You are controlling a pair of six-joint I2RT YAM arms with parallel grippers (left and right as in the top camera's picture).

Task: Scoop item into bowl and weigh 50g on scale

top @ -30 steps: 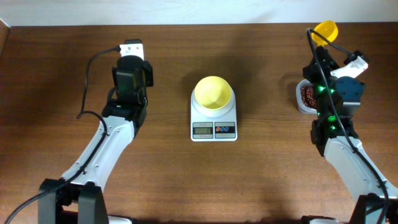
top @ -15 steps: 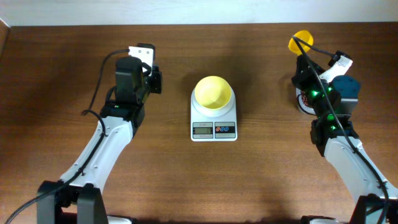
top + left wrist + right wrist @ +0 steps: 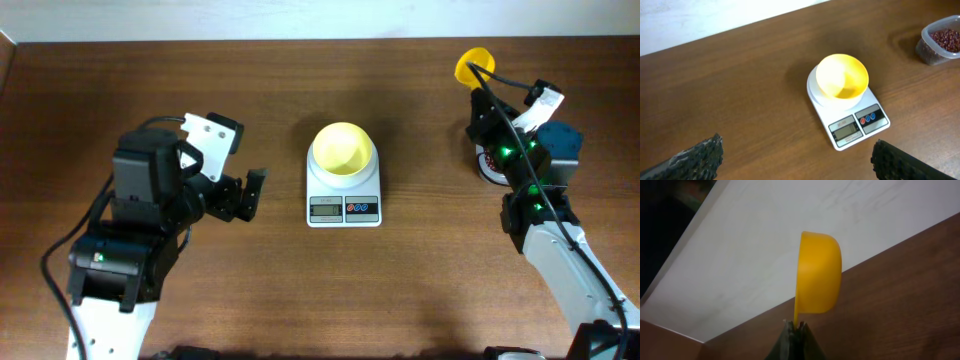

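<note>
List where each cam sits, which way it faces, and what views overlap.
Overhead: above the table, looking straight down; left arm, right arm, scale, bowl, tub.
Left wrist: on the left arm, angled down at scale and bowl; left tool, open, at the bottom corners.
Right wrist: on the right arm, looking along the scoop past the table edge; right tool shut on its handle.
Shared: overhead and left wrist show scale, bowl, tub.

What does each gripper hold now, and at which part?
The right gripper holds the yellow scoop by its handle; the left gripper is open and empty.
</note>
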